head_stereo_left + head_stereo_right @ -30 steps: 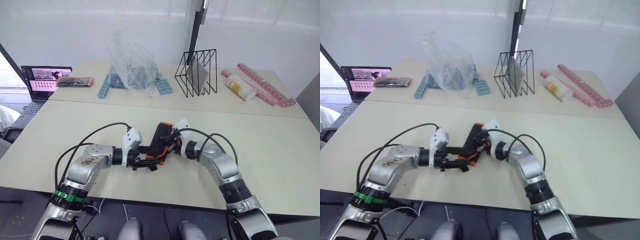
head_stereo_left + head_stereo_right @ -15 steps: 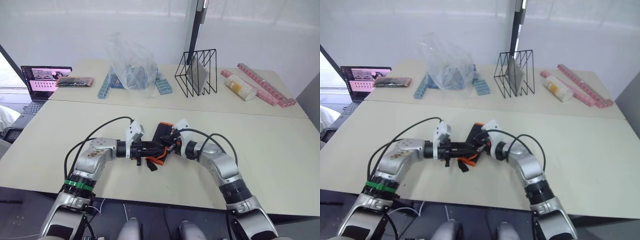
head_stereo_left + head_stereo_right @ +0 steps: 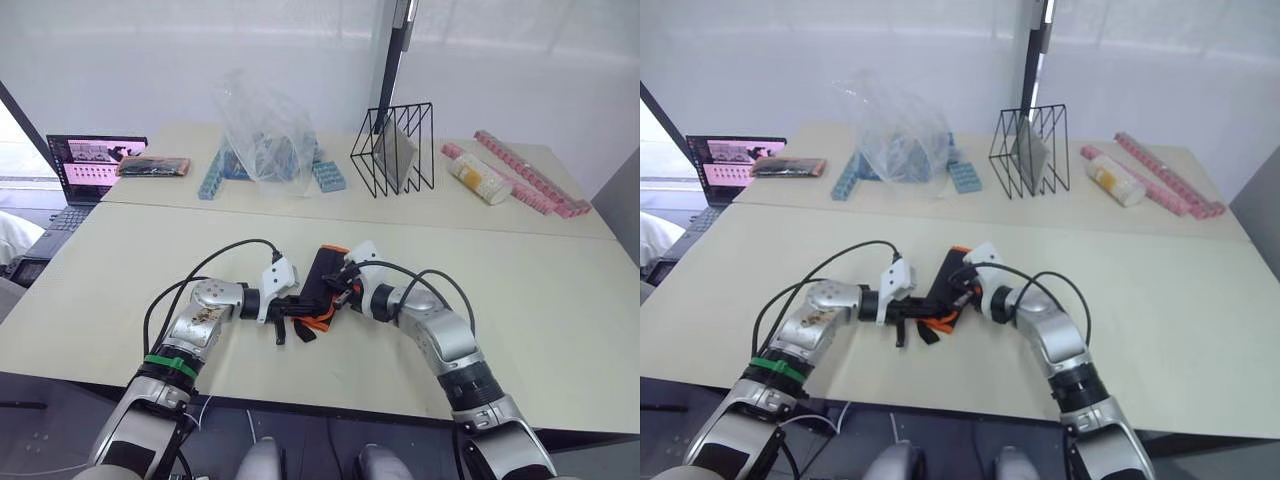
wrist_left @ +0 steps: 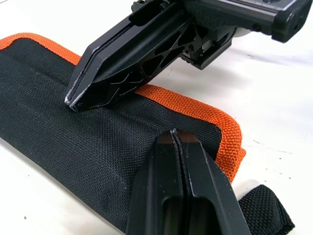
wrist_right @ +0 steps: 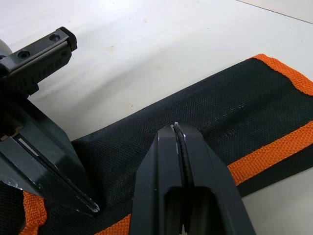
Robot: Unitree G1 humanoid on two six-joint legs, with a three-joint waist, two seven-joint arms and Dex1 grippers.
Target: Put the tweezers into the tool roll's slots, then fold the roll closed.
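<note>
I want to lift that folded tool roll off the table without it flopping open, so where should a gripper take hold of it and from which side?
Probably the orange-trimmed long edge of the tool roll, approached level with the table from the side, so both folded layers get pinched. The roll lies flat; a grip from above has nothing to close on. The left gripper and right gripper, both shut, rest on its black face.

Two pale beige tables (image 3: 560, 300) stand pushed together, a seam running between them. On the near one lies the tool roll (image 3: 322, 283), folded, black with orange trim. An open laptop stands beyond the tables' left edge. The far table carries a dark flat packet (image 3: 152, 166), blue blocks (image 3: 328, 175) under a clear plastic bag (image 3: 260, 125), a black wire rack (image 3: 393, 147), a pale bottle (image 3: 478, 178) on its side, and pink strips (image 3: 530, 180).
</note>
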